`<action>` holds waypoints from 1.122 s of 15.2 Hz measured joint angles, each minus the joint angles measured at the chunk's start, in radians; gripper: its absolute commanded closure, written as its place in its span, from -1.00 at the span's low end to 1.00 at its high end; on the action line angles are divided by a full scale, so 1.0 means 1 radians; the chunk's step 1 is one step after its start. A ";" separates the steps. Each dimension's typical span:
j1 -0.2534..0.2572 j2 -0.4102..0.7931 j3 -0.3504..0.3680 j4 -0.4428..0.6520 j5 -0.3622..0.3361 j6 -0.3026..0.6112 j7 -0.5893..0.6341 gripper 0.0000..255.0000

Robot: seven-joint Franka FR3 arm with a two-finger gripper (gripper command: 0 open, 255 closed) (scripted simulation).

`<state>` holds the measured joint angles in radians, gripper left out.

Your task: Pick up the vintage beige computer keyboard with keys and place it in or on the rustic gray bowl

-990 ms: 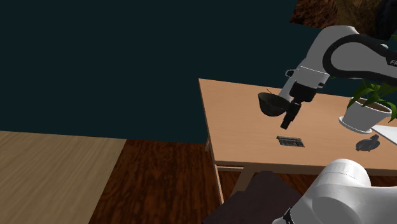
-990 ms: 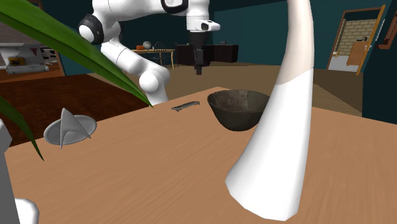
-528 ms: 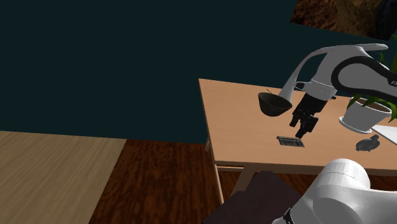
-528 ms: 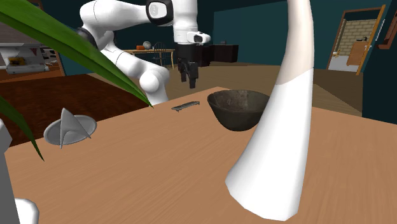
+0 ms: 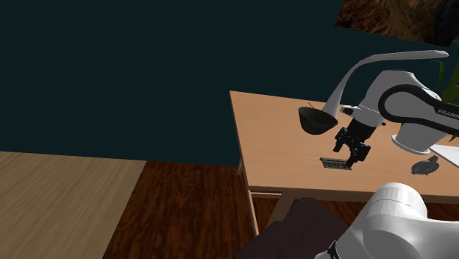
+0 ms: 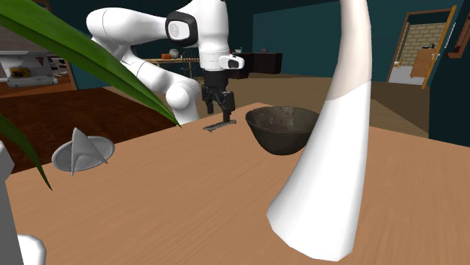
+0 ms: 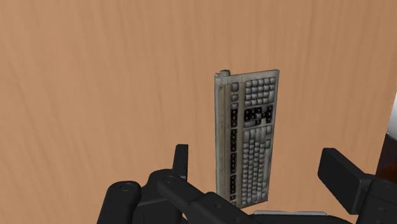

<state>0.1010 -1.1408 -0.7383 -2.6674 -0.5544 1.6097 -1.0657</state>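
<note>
My gripper point(image 7: 262, 167) hovers just above the keyboard point(image 7: 249, 127), its fingers spread wide on either side of the keyboard's narrow width and touching nothing; I judge this the right stance for closing across the short side. The keyboard lies flat on the table point(image 5: 274, 140) near the dark grey bowl point(image 5: 316, 121), so the carry should be short.

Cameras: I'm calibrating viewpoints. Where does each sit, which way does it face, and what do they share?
Shoulder view: beside the stand, looking down over the table; arm and pincer show above the keyboard.
Second exterior view: low across the table, facing the arm, bowl near the keyboard.
Wrist view: on the pincer, looking down; open fingers straddle the keyboard.
All share keyboard and pincer.
</note>
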 measured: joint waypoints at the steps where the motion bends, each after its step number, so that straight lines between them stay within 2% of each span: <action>1: 0.000 0.001 -0.008 -0.012 -0.007 0.013 0.001 -1.00; 5: -0.011 -0.003 -0.033 -0.052 -0.032 0.047 0.001 -1.00; 11: -0.012 -0.002 -0.039 -0.057 -0.037 0.054 0.001 -1.00; 12: -0.012 -0.002 -0.039 -0.057 -0.037 0.054 0.001 1.00; 17: -0.011 -0.002 -0.038 -0.054 -0.038 0.057 0.001 1.00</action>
<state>0.0896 -1.1428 -0.7767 -2.7211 -0.5922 1.6668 -1.0650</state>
